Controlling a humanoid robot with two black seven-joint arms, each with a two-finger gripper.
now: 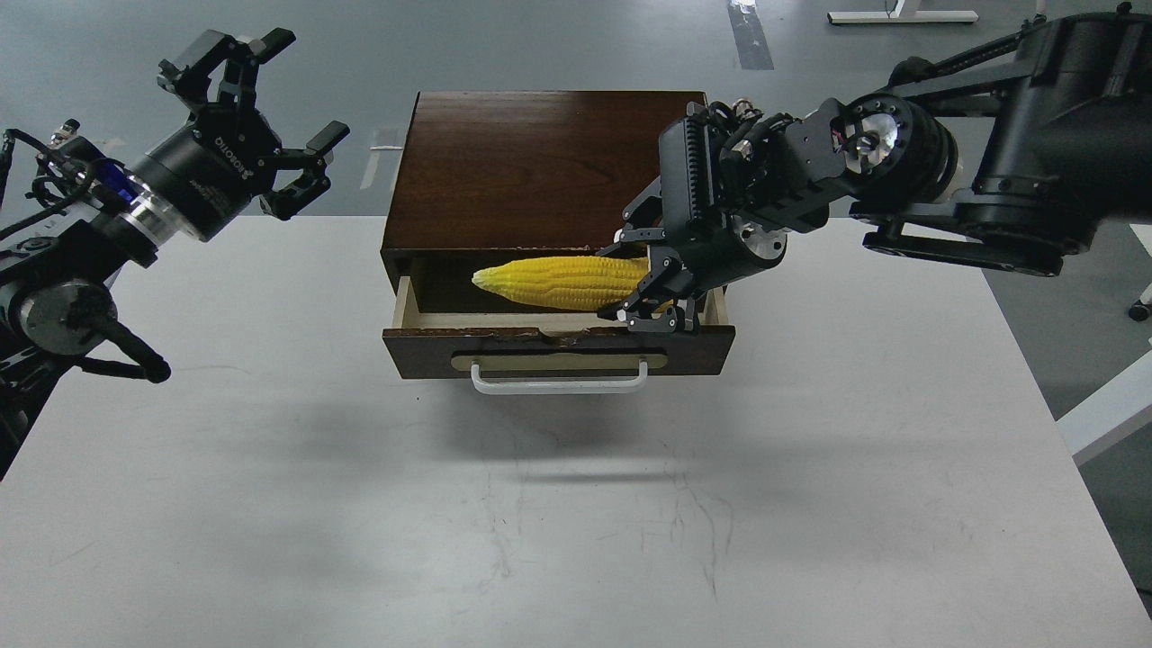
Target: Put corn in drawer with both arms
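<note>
1. Corn (562, 281): bright yellow cob lying lengthwise across the open drawer (558, 346), pointed tip toward the left, blunt end under the right gripper (650, 281). Sits low between the pale inner sides; resting on the drawer floor or hanging just above it — cannot tell.
2. Right gripper: over the right end of the drawer, fingers spread above and below the blunt end of the cob, noticeably parted. Contact with the cob not clear; firm grip not evident.
3. Left gripper (256, 126): raised well to the left of the wooden box (540, 162), wide open, fingers splayed, nothing held. ROBOTIQ lettering visible on the body.
4. Drawer: pulled out toward the camera, dark front with a brass-coloured plate and white bar handle (559, 380). Chipped spot on the top edge of the front panel, near centre.
5. Wooden box: dark brown, at the far edge of the white table (576, 522), top bare.
6. Table: faint scuffs and scratches in the foreground; soft shadows under the drawer front.
7. Cables looped along both wrists.
</note>
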